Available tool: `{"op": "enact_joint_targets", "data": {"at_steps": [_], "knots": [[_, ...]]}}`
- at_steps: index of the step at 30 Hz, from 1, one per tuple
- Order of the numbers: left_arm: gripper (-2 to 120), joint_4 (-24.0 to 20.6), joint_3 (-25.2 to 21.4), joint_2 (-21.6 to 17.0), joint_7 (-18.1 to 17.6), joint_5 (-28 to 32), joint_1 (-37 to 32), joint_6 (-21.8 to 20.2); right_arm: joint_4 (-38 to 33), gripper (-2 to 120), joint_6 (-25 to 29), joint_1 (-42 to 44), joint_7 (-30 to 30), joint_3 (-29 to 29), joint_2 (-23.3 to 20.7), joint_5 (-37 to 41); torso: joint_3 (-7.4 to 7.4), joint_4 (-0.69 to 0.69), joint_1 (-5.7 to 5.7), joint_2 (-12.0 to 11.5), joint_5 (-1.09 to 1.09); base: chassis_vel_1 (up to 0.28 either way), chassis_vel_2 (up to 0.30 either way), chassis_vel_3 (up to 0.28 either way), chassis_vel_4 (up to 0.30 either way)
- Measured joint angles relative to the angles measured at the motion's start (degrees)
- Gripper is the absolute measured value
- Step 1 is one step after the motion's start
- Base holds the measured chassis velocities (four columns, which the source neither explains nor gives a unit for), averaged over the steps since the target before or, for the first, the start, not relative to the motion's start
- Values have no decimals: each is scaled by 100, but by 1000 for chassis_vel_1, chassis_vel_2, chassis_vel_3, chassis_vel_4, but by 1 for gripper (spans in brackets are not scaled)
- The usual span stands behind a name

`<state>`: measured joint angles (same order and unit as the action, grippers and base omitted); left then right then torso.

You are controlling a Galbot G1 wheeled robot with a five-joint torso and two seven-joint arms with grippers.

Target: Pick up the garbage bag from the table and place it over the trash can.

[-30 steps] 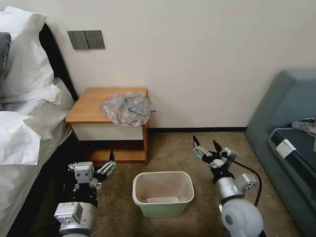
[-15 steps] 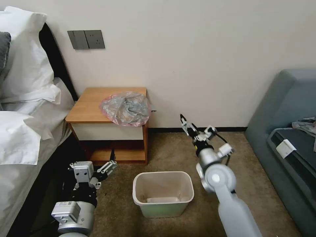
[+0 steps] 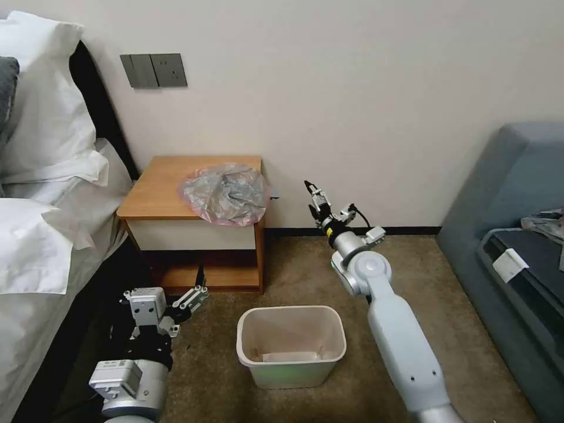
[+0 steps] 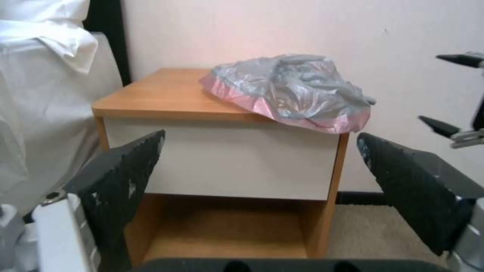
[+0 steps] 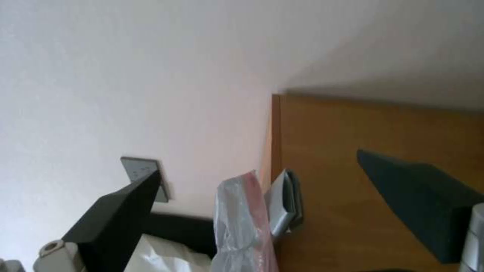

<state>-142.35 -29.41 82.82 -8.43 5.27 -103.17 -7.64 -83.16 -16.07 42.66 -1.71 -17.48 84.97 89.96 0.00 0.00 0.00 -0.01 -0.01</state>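
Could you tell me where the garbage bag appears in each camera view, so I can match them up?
Head view: garbage bag on the table's right front corner, overhanging its edge.
Left wrist view: bag crumpled on the tabletop's corner nearer the wall-side arm.
Right wrist view: bag's edge between the fingers.
Shared landmark: the table's orange-brown wood.

Plain cream wall [image 3: 364, 88], unmarked. Grey switch and socket plate [image 3: 154, 71] mounted on it, upper left. Black skirting [image 3: 352, 231] along the wall's foot. Floor is brownish mottled carpet [image 3: 305, 270]. Bed [image 3: 47, 247] at left: white sheets, white pillows [image 3: 41, 100], dark headboard [image 3: 100, 106]. Blue-grey sofa [image 3: 517, 194] at right. Light even, soft shadows.
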Motion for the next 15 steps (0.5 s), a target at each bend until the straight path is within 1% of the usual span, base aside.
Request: {"op": "enact_joint_targets", "data": {"at_steps": [3, 7, 15], "knots": [[100, -3, 0, 57, 5, 1, -19, 4, 345, 100, -115, -205, 77, 62, 108, 36, 0, 0, 0, 0, 0, 0, 0, 0, 0], [100, -30, 11, 90, 30, -13, -24, 6, 628, 100, -179, -379, 133, 135, 186, 24, 0, 0, 0, 0, 0, 0, 0, 0, 0], [100, -79, 22, 128, 71, -45, -41, 7, 1035, 100, -316, -661, 226, 260, 423, -43, 0, 0, 0, 0, 0, 0, 0, 0, 0]]}}
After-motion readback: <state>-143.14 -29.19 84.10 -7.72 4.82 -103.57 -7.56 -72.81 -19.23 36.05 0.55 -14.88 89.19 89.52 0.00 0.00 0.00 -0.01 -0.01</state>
